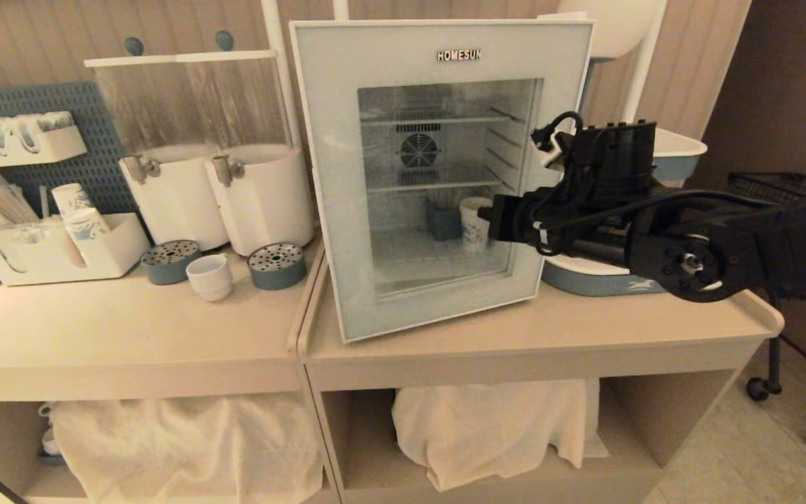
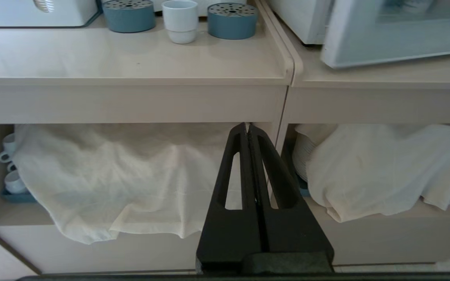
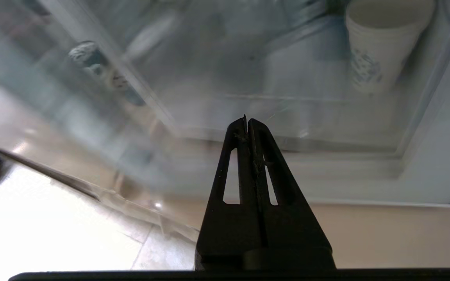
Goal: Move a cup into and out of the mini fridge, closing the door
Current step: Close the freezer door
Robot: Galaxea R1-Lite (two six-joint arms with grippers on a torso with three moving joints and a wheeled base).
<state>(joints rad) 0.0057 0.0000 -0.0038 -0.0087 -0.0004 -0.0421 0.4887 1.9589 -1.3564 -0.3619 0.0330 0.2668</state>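
Right pincer at fridge door, both pincers pressed together, empty.

Right pincer (image 3: pixel 247 121) hovers in front of the glass window of the door (image 1: pixel 326 175), low at its right side, fingers together, gripping nothing. Left pincer (image 2: pixel 247 127) hangs below the table (image 2: pixel 131 66), fingers together. Door sits partly open on the mini fridge (image 1: pixel 445 31). Inside stands a blue-printed paper cup (image 1: pixel 471 213). Another cup (image 1: pixel 210 276) rests on the table, left of the fridge, between two blue drip trays (image 1: pixel 169 261).

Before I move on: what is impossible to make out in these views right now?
- Head view: right gripper's fingertips, small and dark against the pale grey-blue glass-windowed door.
- Right wrist view: whether they touch the glass.
- Left wrist view: dishes under white cloth.
- Head view: small dark box in the fridge, hazed by glass.
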